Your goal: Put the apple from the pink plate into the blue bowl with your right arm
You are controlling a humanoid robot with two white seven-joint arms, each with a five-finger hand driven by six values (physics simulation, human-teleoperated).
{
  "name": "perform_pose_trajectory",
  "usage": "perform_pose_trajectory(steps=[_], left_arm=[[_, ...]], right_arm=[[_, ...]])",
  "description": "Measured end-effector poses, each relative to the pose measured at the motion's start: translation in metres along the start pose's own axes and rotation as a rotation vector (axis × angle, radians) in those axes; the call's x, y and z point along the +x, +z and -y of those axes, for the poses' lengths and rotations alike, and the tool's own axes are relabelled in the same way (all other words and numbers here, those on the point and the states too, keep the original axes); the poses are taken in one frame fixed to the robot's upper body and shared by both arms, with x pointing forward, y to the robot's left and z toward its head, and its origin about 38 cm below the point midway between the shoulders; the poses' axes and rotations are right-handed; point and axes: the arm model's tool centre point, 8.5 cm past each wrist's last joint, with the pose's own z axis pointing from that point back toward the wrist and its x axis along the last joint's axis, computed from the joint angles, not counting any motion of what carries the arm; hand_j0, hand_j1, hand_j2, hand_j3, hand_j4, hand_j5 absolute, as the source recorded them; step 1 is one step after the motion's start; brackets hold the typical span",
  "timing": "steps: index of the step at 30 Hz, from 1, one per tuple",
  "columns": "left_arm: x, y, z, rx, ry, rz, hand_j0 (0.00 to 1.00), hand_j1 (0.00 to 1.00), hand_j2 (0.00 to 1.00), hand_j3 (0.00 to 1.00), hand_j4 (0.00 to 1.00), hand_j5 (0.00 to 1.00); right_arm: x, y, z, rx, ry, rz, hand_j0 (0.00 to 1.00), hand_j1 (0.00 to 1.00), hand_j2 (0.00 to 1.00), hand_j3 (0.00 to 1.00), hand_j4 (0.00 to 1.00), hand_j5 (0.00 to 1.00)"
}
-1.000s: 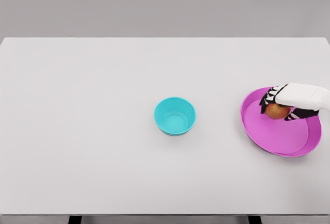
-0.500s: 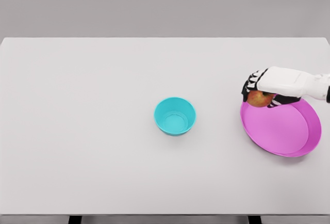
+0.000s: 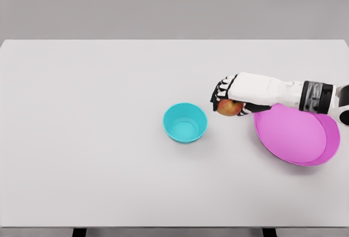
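My right hand (image 3: 228, 98) reaches in from the right edge and is shut on a red-yellow apple (image 3: 229, 107), held above the white table between plate and bowl. The pink plate (image 3: 297, 136) lies at the right with nothing on it, partly covered by my forearm. The blue bowl (image 3: 185, 123) stands near the table's middle, a short way left of the apple and holding nothing. My left arm does not show.
The white table (image 3: 98, 128) spans the whole view, its far edge against a grey wall and its front edge near the bottom of the picture. Nothing else stands on it.
My right hand lifted the apple off the pink plate and carried it left, from over the plate to just right of the blue bowl. The plate now holds nothing.
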Motion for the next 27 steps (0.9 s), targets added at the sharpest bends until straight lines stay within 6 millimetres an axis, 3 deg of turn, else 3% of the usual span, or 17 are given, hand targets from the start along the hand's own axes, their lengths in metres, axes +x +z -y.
perform_pose_trajectory(steps=[4, 13, 22, 24, 25, 26, 27], left_arm=[[0.0, 0.0, 0.0, 0.0, 0.0, 0.0, 1.0, 1.0, 1.0, 1.0, 1.0, 1.0], [0.0, 0.0, 0.0, 0.0, 0.0, 0.0, 1.0, 1.0, 1.0, 1.0, 1.0, 1.0], [0.0, 0.0, 0.0, 0.0, 0.0, 0.0, 1.0, 1.0, 1.0, 1.0, 1.0, 1.0], [0.0, 0.0, 0.0, 0.0, 0.0, 0.0, 1.0, 1.0, 1.0, 1.0, 1.0, 1.0], [0.0, 0.0, 0.0, 0.0, 0.0, 0.0, 1.0, 1.0, 1.0, 1.0, 1.0, 1.0], [0.0, 0.0, 0.0, 0.0, 0.0, 0.0, 1.0, 1.0, 1.0, 1.0, 1.0, 1.0], [0.0, 0.0, 0.0, 0.0, 0.0, 0.0, 1.0, 1.0, 1.0, 1.0, 1.0, 1.0]], right_arm=[[0.007, -0.015, 0.007, -0.014, 0.011, 0.035, 0.54, 0.54, 0.54, 0.54, 0.54, 0.54], [0.026, -0.056, 0.0, 0.0, 0.001, 0.119, 0.54, 0.54, 0.54, 0.54, 0.54, 0.54], [0.03, -0.083, -0.005, 0.026, 0.006, 0.139, 0.55, 0.55, 0.55, 0.55, 0.55, 0.55], [0.03, -0.086, -0.006, 0.03, 0.004, 0.142, 0.59, 0.59, 0.59, 0.59, 0.59, 0.59], [0.03, -0.086, -0.007, 0.031, 0.003, 0.142, 0.75, 0.75, 0.75, 0.75, 0.75, 0.75], [0.03, -0.087, -0.007, 0.033, 0.002, 0.143, 1.0, 1.0, 1.0, 1.0, 1.0, 1.0], [0.03, -0.087, -0.008, 0.033, 0.001, 0.143, 1.0, 1.0, 1.0, 1.0, 1.0, 1.0]])
